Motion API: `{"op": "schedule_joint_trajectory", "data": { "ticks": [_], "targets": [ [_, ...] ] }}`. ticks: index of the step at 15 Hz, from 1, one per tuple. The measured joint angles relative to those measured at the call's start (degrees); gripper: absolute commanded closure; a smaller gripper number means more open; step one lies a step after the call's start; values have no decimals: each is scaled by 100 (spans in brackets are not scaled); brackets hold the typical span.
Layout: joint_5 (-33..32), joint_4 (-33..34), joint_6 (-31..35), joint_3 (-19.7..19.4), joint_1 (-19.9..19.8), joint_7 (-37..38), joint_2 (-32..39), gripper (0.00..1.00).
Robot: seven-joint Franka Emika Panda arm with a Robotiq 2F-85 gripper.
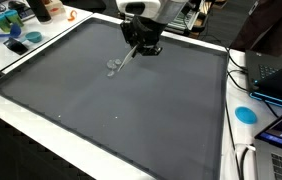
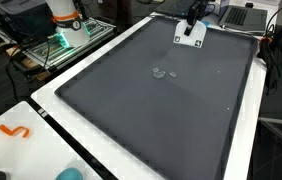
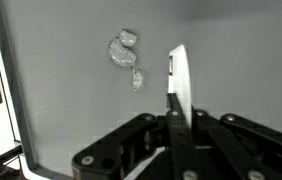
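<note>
White strip (image 3: 179, 75) between the fingers (image 3: 171, 125)

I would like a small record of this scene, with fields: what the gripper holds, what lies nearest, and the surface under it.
gripper: shut on a thin white tool
tool: sticks out forward from the jaws, over the mat
nearest thing: clear blobs on the mat, beside the tool's tip; the wrist view shows a gap between them
surface: dark grey mat on a white table
off the mat: blue disc
</note>
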Motion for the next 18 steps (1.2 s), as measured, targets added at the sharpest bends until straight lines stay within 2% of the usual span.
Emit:
{"op": "schedule_joint_trajectory", "data": {
  "ticks": [17, 18],
  "targets": [
    [1349, 179, 568, -30, -879, -1112, -108, 99],
    [1437, 178, 569, -31, -943, -1202, -123, 96]
  ]
}}
